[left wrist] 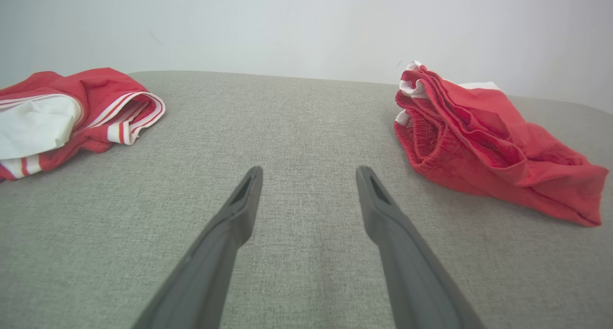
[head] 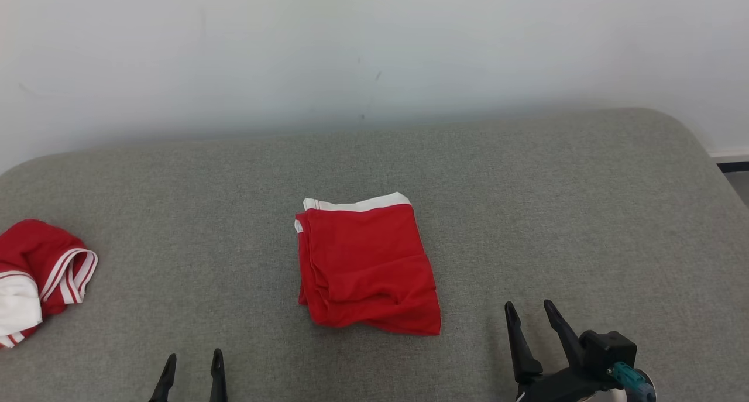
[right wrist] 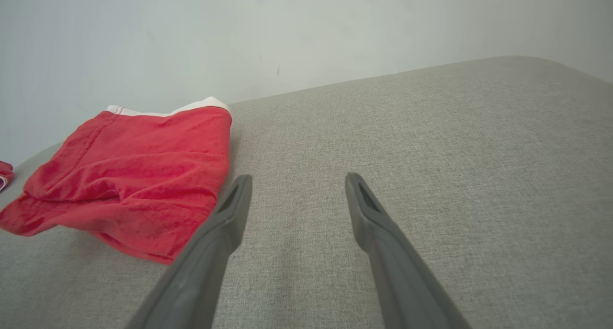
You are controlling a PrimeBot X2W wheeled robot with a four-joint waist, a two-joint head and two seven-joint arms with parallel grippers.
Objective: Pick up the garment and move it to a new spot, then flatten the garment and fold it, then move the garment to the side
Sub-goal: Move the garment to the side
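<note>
left claw (head: 194, 355), right claw (head: 528, 303) low (both spread), garment (head: 366, 267) between

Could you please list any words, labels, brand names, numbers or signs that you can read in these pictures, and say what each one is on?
There is no readable text.
The folded red garment has a plain white waistband with no print or label showing.
The red and white garment at the left carries stripes only.
The grey surface and the white wall bear no writing, only faint scuffs on the wall.
</note>
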